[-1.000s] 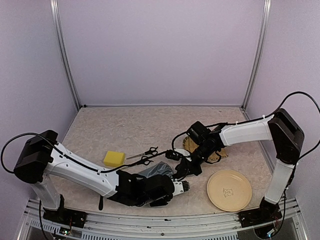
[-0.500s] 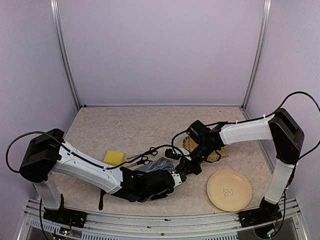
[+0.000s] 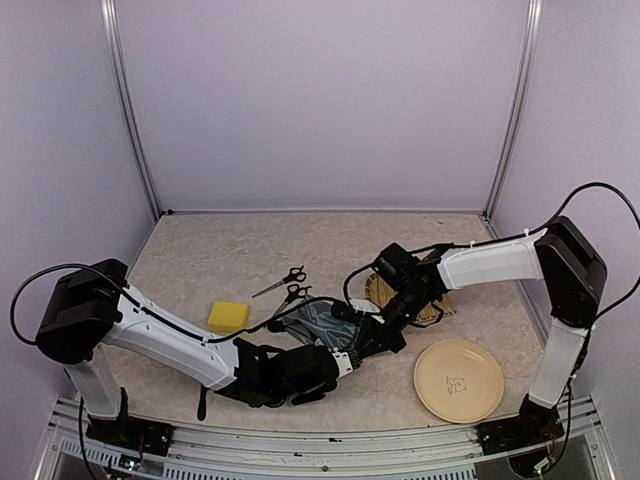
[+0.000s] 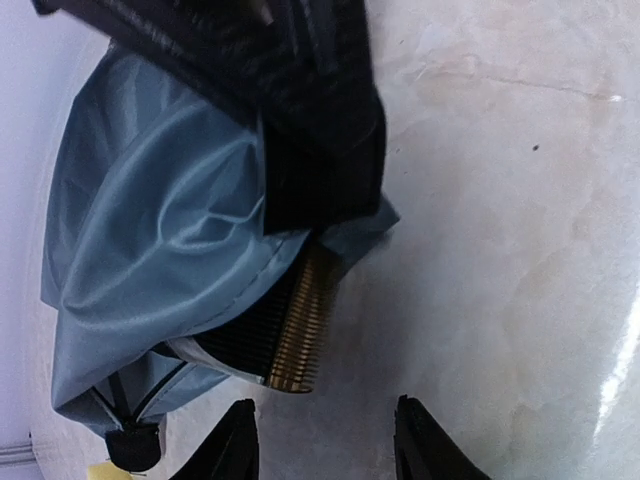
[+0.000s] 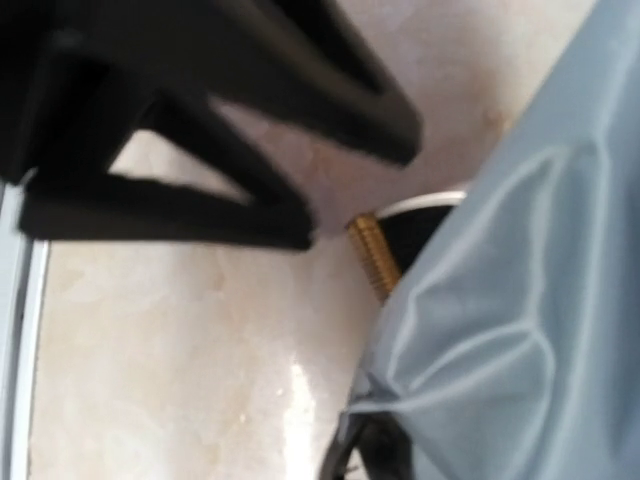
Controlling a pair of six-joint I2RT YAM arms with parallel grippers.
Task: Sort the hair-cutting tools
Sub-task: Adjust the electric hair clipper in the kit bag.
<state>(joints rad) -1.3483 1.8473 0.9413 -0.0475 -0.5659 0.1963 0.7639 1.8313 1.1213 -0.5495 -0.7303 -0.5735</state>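
Looking down the left wrist camera, I see the clipper lying mostly inside the grey-blue pouch. Its long axis runs back into the fabric, and its gold-toothed blade end pokes out of the mouth toward my left claw. That claw is spread, with nothing between its fingertips, and sits just short of the blade. My right claw pinches the pouch's upper fabric, with folds gathering at it. Bare table lies to the right of the blade. From above, the two scissors lie side by side just beyond the pouch. The yellow sponge is to its left and the plate near on the right.
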